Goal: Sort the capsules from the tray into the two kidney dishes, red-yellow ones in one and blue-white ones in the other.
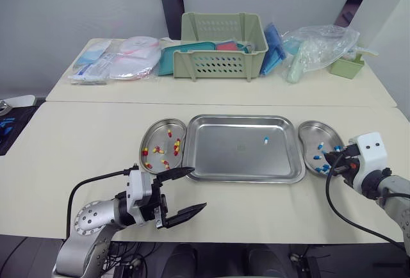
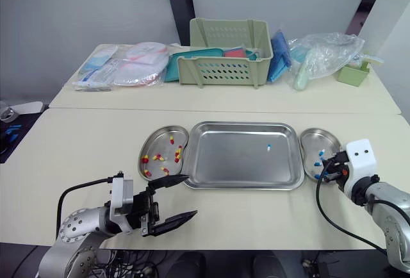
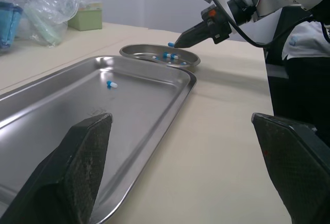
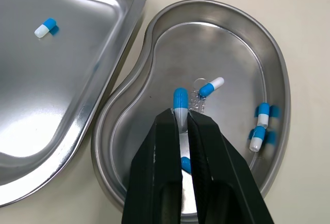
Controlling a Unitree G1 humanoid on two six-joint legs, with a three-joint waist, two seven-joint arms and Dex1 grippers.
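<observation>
While the right gripper (image 4: 180, 118) is clamped on a blue-white capsule (image 4: 180, 99), blue end poking out past the fingertips, the left gripper (image 1: 198, 188) sits low and left of centre in the head frame, jaws wide apart, holding nothing; whether its upper finger touches the tray's near-left corner can't be told. Right gripper is at the right edge of the frame, over the near half of the right kidney dish (image 1: 306, 130); several sorted blue-white capsules (image 1: 318, 157) lie in that dish. One loose capsule (image 1: 266, 140) (also blue-white) lies alone in the tray (image 1: 224, 163), right of its middle; the tray's raised rim stands between it and the right dish. Tray is centre frame, a dish just beside each short end; left kidney dish (image 1: 148, 136) holds the red-yellow capsules (image 1: 175, 144), scattered, some touching.

Writing: stamped mark (image 1: 241, 148) in the tray's middle, unreadable; printing on the flat packets (image 1: 118, 60) at upper left too small to read.

Around, on the back table (image 1: 192, 91) across the top of the frame: pale green basket (image 1: 221, 63) upper centre with teal and pink items inside; blue packs (image 1: 274, 47) leaning at its right; clear plastic bag (image 1: 320, 42) upper right; small green box (image 1: 346, 67) beside it. Black cable (image 1: 96, 180) loops from the left arm.
</observation>
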